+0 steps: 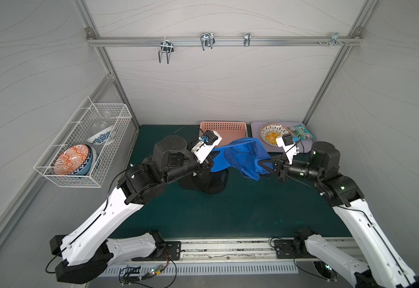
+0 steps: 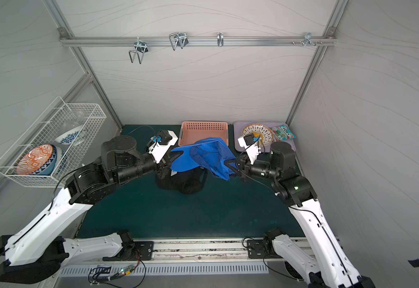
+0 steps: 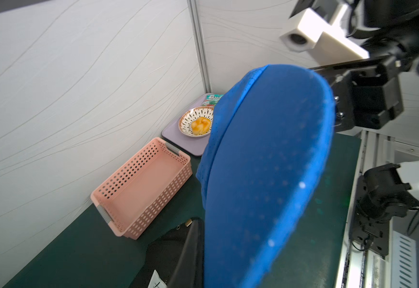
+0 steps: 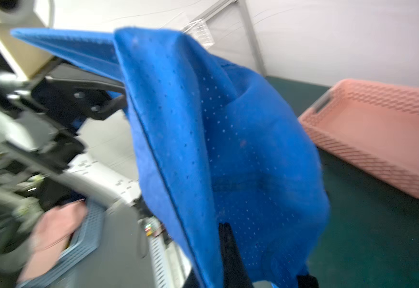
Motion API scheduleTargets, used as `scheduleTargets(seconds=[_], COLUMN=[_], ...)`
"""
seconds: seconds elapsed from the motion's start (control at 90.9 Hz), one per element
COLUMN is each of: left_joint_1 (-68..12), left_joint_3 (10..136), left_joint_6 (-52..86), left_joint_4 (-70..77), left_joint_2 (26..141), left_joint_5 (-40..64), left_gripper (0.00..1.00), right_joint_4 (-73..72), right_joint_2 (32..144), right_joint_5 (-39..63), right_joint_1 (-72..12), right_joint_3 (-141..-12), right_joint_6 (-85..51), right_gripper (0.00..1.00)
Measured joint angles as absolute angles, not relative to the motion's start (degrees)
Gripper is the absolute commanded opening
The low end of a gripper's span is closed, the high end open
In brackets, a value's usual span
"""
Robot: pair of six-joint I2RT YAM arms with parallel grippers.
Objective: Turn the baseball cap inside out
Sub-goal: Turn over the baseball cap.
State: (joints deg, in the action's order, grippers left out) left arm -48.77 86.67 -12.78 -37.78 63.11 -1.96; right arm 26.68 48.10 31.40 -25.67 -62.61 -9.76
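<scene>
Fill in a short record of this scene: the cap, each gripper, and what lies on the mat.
cap: blue cap, lifted off the green mat, held between both arms
left gripper: shut on the brim
right gripper: shut on the crown fabric
below the cap: black item on the mat
back of mat: pink basket, purple tray with bowl
</scene>
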Motion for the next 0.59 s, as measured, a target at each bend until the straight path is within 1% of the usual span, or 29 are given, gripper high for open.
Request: scheduleTargets(seconds=[0.132, 0.22, 0.275, 0.396, 0.462, 0.517, 0.561, 0.594], left_joint_1=[-48.80, -48.77, -48.75, -48.75, -48.75, -48.75, -48.73, -48.75], left_joint_3=[86.67, 86.89, 87.20, 87.29, 87.00, 86.65, 86.46, 86.19], left_joint_6=[-11.60, -10.37, -9.69, -7.64, -6.31, -5.43, -5.10, -5.04], left_joint_4=[-38.74, -39.75, -40.80, -43.46, -43.64, -43.48, -43.40, -43.07], left_joint_2=[64.60, 65.52, 66.02, 66.76, 66.96, 66.96, 66.96, 66.96], left_joint_5=[-4.40, -5.37, -5.41, -5.30, -5.28, -5.26, -5.30, -5.43], left_gripper=[0.00, 0.00, 0.00, 0.00, 0.00, 0.00, 0.00, 0.00], right_joint_4=[22.52, 18.02, 14.72, 8.21, 5.50, 4.34, 4.36, 4.49], right_joint_2=[47.72, 51.33, 54.37, 61.36, 64.25, 65.39, 65.39, 64.95], right_joint_5=[4.27, -11.66, -19.70, -31.64, -34.39, -34.74, -33.85, -32.27], right_joint_1=[-35.64, -38.30, -38.94, -39.99, -40.01, -39.86, -39.42, -38.72], right_joint_3=[-61.10, -61.06, -61.08, -62.13, -63.13, -63.55, -63.51, -63.42], right_joint_6=[-5.13, -1.78, 0.43, 6.11, 8.29, 8.73, 8.36, 7.53], right_gripper=[0.00, 0.00, 0.00, 0.00, 0.00, 0.00, 0.13, 0.25])
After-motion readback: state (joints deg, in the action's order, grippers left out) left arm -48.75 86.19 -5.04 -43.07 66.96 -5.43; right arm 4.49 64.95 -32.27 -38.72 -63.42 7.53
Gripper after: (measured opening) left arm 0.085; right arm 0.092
